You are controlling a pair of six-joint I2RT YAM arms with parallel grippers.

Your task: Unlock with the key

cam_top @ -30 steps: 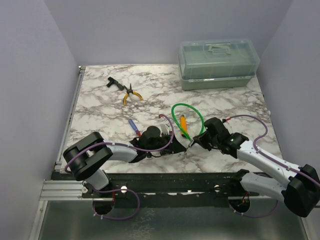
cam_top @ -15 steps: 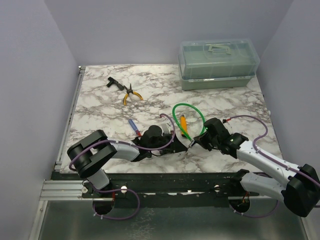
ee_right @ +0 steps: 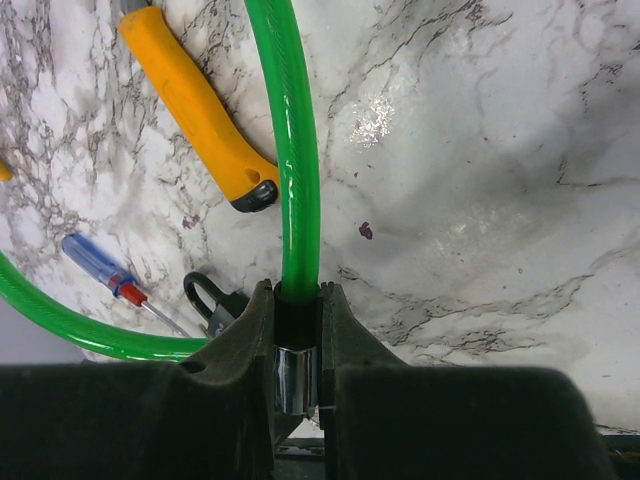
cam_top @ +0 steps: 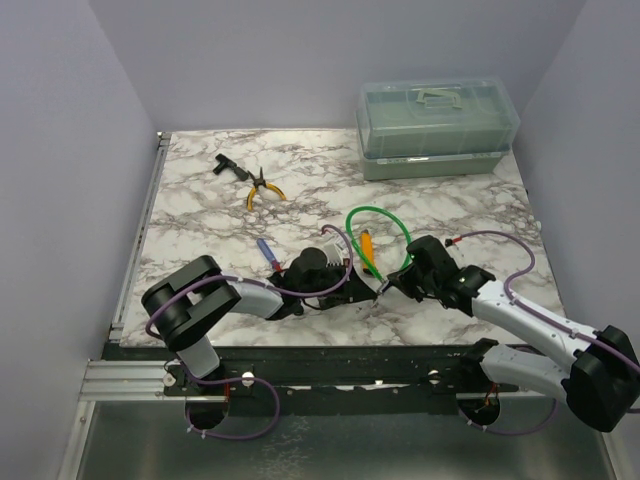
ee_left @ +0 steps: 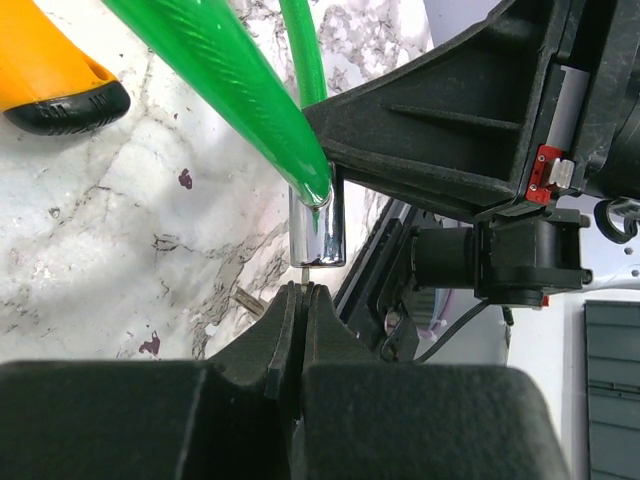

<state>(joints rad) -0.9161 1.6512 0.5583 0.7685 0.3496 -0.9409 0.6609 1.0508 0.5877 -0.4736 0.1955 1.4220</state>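
Key (ee_left: 305, 266) sits nearest you, a thin silver sliver just showing at the tips of the left tool (ee_left: 300, 292), whose fingers are pressed together on it. Judge it light, stiff and slick. Hold it by the flat head, faces against the pads and blade free, or it may swivel. Its long axis runs along the fingers, tip aimed away from the wrist at the chrome barrel (ee_left: 317, 225) just beyond; whether they touch you cannot tell. The right tool (ee_right: 297, 300) pinches that barrel where the green cable (ee_right: 297, 150) enters. Beyond lie an orange handle (ee_right: 195, 110) and a screwdriver (ee_right: 100, 265). Farther up the counter (cam_top: 200, 220) are pliers (cam_top: 262, 188) and a box (cam_top: 438, 128).
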